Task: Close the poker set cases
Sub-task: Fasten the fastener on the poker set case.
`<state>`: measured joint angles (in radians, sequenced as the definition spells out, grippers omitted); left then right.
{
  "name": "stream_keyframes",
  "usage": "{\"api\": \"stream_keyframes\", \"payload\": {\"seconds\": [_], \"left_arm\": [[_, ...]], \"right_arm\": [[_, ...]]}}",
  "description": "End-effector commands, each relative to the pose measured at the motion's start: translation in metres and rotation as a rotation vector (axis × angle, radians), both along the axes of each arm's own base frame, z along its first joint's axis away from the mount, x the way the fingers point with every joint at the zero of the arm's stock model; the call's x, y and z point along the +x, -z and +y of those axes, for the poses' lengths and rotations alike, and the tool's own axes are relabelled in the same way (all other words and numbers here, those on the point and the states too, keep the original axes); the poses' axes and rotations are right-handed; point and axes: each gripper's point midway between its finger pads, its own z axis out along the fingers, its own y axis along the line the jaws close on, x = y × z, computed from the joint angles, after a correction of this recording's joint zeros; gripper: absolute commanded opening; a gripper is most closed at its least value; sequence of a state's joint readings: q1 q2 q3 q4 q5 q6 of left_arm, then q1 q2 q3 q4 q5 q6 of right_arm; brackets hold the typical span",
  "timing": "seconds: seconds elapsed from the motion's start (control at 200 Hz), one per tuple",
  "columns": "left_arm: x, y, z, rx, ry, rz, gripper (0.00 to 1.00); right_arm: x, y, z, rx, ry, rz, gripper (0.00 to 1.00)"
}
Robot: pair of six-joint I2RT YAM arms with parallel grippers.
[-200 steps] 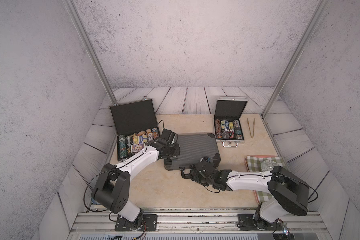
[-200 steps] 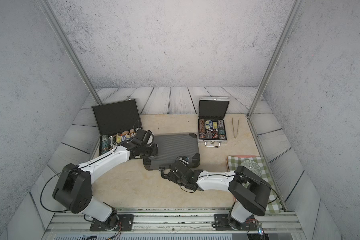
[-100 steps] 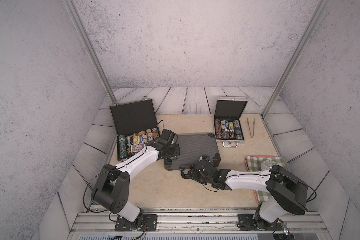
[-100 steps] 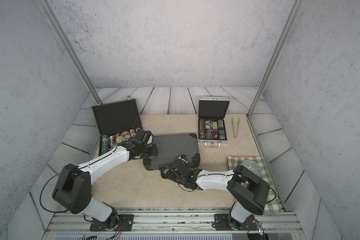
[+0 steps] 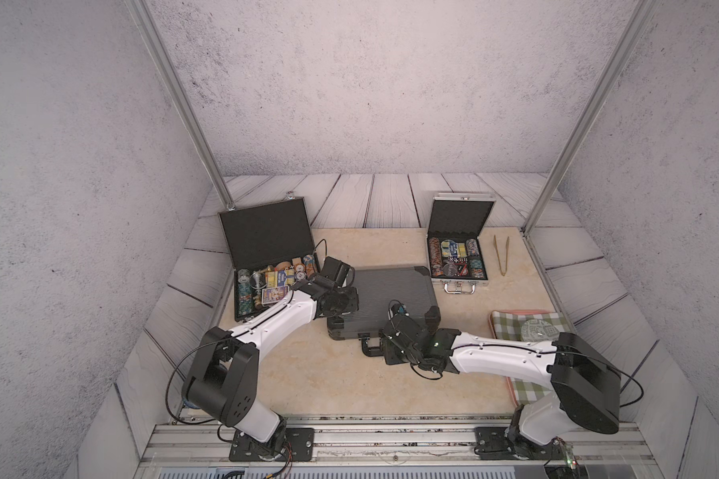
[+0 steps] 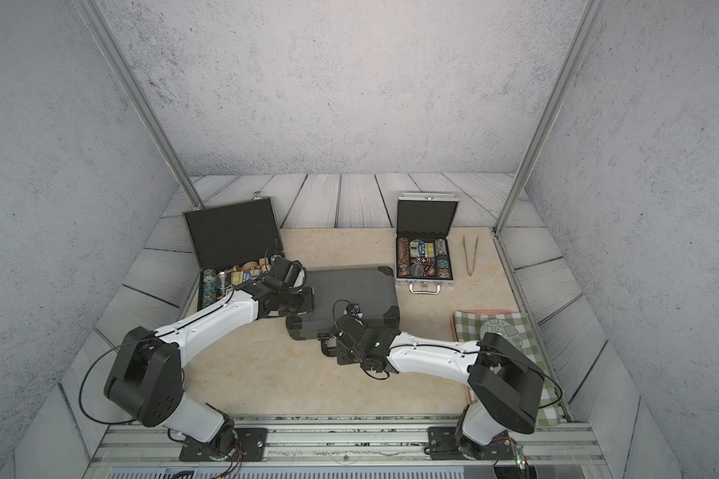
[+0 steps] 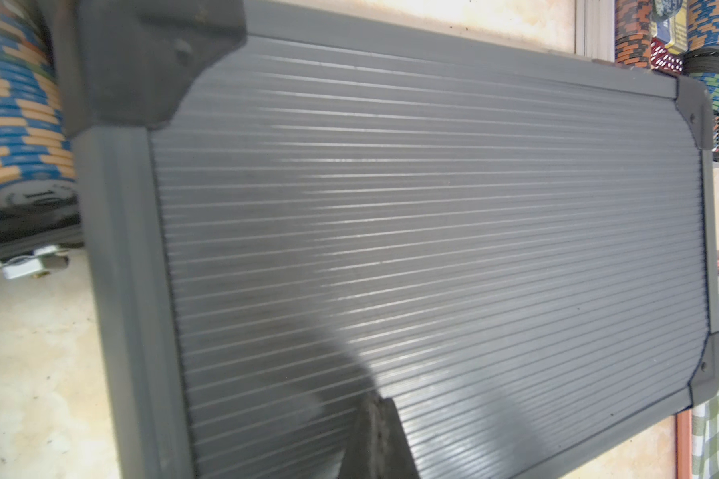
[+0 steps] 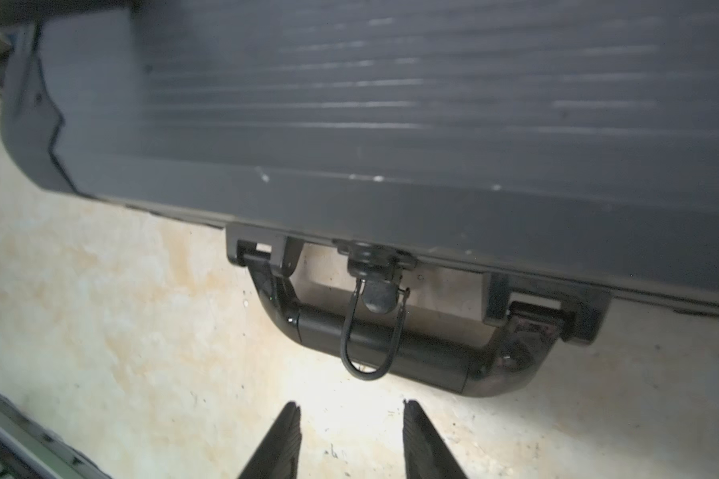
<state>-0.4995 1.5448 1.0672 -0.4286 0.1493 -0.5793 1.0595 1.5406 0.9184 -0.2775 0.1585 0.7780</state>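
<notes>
Right wrist view: right gripper [image 8: 349, 404] gapes empty just short of the latch [image 8: 372, 290] on the grey case [image 8: 391, 103], which sits mid-table, lid down. Left gripper [image 7: 376, 427] is clenched on nothing, over the lid. Risk: jaws snag the handle [image 8: 391, 352] instead and shove the case.

Tabletop [image 5: 308, 373] before the grey case [image 5: 391, 290] is passable; black case [image 5: 266, 232] and silver case [image 5: 459, 220], lids raised, obstruct behind

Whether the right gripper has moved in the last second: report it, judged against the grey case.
Yes, slightly: the right gripper has risen and turned beside the grey case and its handle, which stayed put in both top views.
</notes>
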Motion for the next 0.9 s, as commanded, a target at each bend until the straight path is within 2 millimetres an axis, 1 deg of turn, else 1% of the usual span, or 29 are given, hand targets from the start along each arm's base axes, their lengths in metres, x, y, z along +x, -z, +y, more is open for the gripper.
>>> {"api": "stream_keyframes", "payload": {"seconds": [0.0,0.145,0.3,0.44,0.485,0.636,0.776,0.891], "left_arm": [[-0.020,0.023,0.022,0.104,-0.009,0.107,0.00],[-0.018,0.020,0.026,0.110,-0.018,0.102,0.00],[-0.016,0.018,0.026,0.110,-0.020,0.100,0.00],[-0.015,0.016,0.027,0.114,-0.024,0.097,0.00],[-0.015,0.016,0.028,0.116,-0.026,0.097,0.00],[-0.015,0.016,0.029,0.119,-0.027,0.101,0.00],[-0.015,0.015,0.031,0.121,-0.031,0.096,0.00],[-0.014,0.015,0.031,0.119,-0.033,0.096,0.00]], "right_arm": [[-0.012,0.014,-0.016,-0.197,-0.198,-0.023,0.43],[-0.014,0.026,-0.021,-0.261,-0.247,-0.031,0.52],[-0.011,0.026,-0.010,-0.320,-0.303,-0.094,0.55],[-0.006,0.032,-0.005,-0.407,-0.328,-0.144,0.58],[-0.004,0.034,-0.005,-0.436,-0.332,-0.165,0.58],[0.008,0.038,-0.011,-0.518,-0.286,-0.233,0.58],[0.017,0.037,-0.020,-0.585,-0.257,-0.288,0.56],[0.023,0.034,-0.024,-0.602,-0.230,-0.328,0.53]]}}
